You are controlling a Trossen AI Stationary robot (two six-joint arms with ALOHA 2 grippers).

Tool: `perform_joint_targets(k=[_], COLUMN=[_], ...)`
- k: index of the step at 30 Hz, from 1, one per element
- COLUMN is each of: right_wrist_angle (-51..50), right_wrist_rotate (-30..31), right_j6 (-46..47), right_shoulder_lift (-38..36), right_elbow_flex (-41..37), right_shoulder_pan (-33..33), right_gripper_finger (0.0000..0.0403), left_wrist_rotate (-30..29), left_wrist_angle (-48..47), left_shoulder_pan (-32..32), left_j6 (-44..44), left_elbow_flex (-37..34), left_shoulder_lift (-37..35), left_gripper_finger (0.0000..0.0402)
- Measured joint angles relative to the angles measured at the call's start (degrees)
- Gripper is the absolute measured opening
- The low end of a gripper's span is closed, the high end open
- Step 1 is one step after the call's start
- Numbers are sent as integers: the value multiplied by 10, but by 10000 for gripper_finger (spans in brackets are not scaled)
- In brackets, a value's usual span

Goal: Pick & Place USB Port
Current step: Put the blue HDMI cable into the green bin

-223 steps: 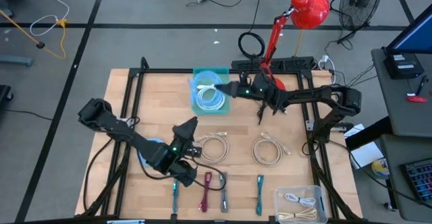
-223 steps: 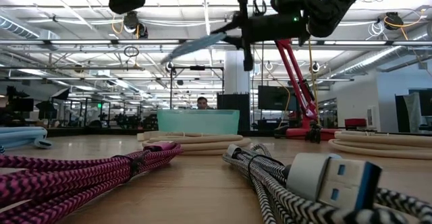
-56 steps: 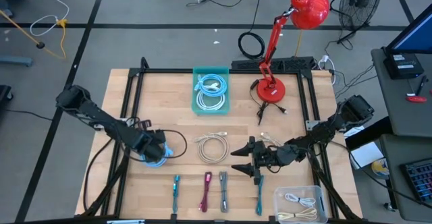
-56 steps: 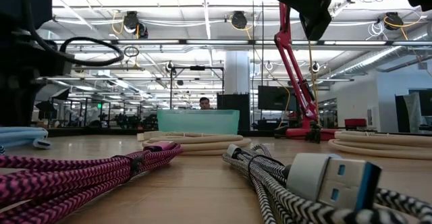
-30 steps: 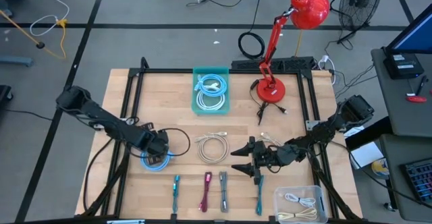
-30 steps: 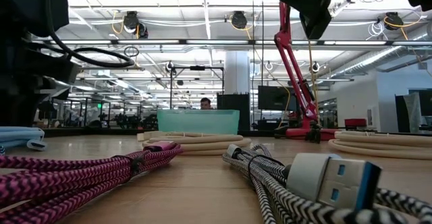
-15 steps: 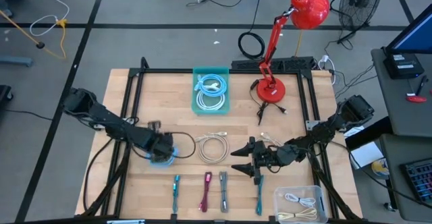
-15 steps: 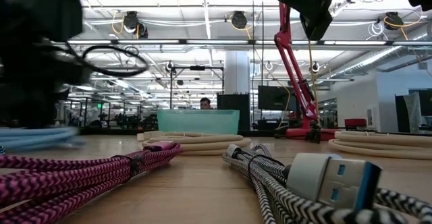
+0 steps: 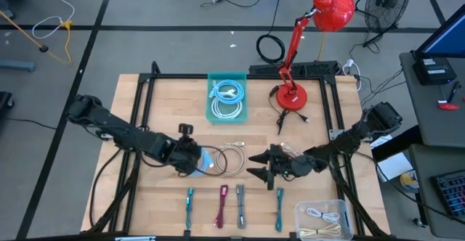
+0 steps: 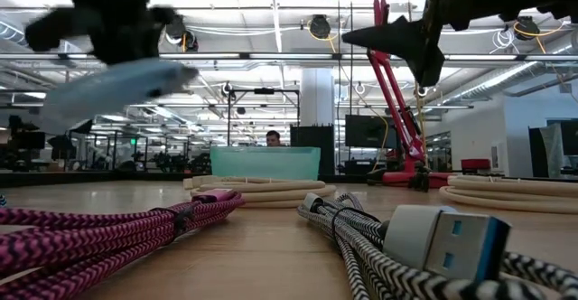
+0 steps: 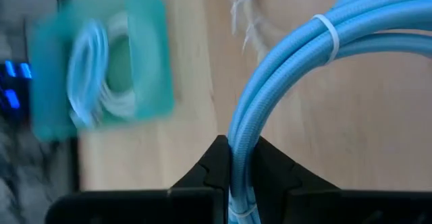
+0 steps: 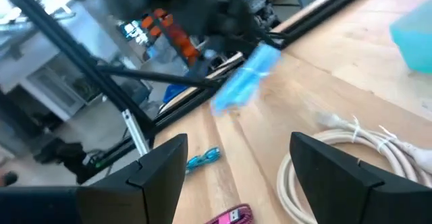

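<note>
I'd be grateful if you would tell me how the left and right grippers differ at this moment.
The left gripper is shut on the light blue cable coil, which it carries above the table; the right gripper holds nothing. The left gripper's fingers pinch together on the cable, while the right gripper's fingers stand wide apart. Both are over the wooden table, on either side of the beige cable coil.

Four cameras, one table
High view looks straight down on the wooden table (image 9: 320, 136); low view sits at tabletop, facing across to the teal bin (image 10: 265, 163); both wrist views look close along the boards, sharing that bin.
</note>
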Motion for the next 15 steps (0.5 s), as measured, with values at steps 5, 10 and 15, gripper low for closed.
perform_joint_targets(k=[5,10,15], right_wrist_angle=[2,32,85], right_wrist_rotate=[-26,-97,-142], right_j6=[37,65,76], right_shoulder_lift=[0,0,0], right_elbow_flex=[0,0,0], right_shoulder_pan=[-35,-81,-102], right_gripper_finger=[256,256,256], left_wrist_rotate=[-49,-129,-174], left_wrist_angle=[-70,-137,-206], left_shoulder_pan=[-21,-42,-40], left_j6=[107,167,214], left_elbow_flex=[96,214,311], left_shoulder_lift=[24,98,181], left_gripper_finger=[33,33,33])
